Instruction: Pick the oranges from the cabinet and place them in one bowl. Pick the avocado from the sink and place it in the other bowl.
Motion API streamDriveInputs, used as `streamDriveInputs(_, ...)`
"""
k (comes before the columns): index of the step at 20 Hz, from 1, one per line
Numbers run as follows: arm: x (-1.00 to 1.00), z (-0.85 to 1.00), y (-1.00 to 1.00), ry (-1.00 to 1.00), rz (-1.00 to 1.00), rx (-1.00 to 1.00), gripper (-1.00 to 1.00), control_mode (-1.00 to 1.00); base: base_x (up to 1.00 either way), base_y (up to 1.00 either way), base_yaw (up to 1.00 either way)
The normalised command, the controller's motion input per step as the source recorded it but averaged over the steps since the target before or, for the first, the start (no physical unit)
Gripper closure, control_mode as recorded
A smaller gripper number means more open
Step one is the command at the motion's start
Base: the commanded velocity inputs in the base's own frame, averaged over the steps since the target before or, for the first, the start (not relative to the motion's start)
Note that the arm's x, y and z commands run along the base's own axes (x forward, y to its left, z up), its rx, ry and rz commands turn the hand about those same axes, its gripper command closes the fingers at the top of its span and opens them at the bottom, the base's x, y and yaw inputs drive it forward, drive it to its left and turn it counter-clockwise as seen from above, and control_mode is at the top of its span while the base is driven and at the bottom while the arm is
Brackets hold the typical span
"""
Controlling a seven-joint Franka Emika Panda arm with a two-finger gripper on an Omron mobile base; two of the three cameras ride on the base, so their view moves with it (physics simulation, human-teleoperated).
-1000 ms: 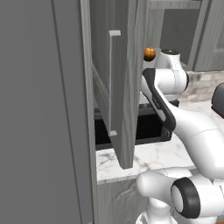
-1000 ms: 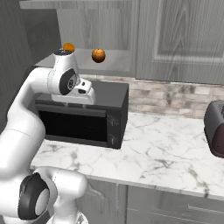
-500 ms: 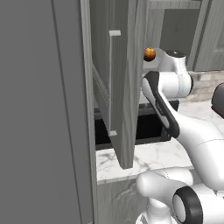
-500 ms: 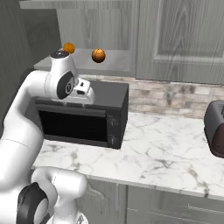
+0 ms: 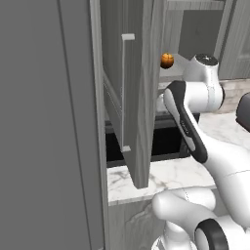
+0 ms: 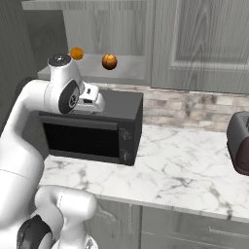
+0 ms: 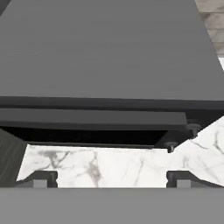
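Two oranges rest on the lower shelf of the open grey cabinet. One orange peeks past the edge of the swung-out cabinet door. My gripper hangs open and empty over the top of the black microwave, looking down on it, below and slightly in front of the oranges. Its fingertips stand wide apart. The hand sits just under the shelf. The bowls, the avocado and the sink are out of view.
The microwave stands on the marble counter under the cabinet. A dark toaster sits at the counter's right end. The open door with its pale bar handle juts out on my left, beside a tall grey panel.
The fingers have stayed wide open. The upper arm has shifted slightly, and the oranges have stayed on the shelf.
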Motion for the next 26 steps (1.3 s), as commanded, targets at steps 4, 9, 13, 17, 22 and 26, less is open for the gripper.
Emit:
streamDriveInputs(4,-0.05,0.24,-0.02,-0.15,0.0,0.0,-1.0,-1.0,0.0,0.0,0.0)
streamDriveInputs(9,-0.04,0.21,0.0,-0.17,0.0,0.0,-1.0,-1.0,0.0,0.0,0.0)
streamDriveInputs(13,-0.04,0.17,-0.01,-0.16,0.0,0.0,-1.0,-1.0,0.0,0.0,0.0)
streamDriveInputs(17,-0.03,0.15,-0.03,-0.13,0.0,0.0,-1.0,-1.0,0.0,0.0,0.0)
streamDriveInputs(22,0.0,0.18,-0.02,-0.09,0.0,0.0,-1.0,-1.0,0.0,0.0,0.0)
streamDriveInputs(26,0.0,0.21,-0.02,-0.04,0.0,0.0,-1.0,-1.0,0.0,0.0,0.0)
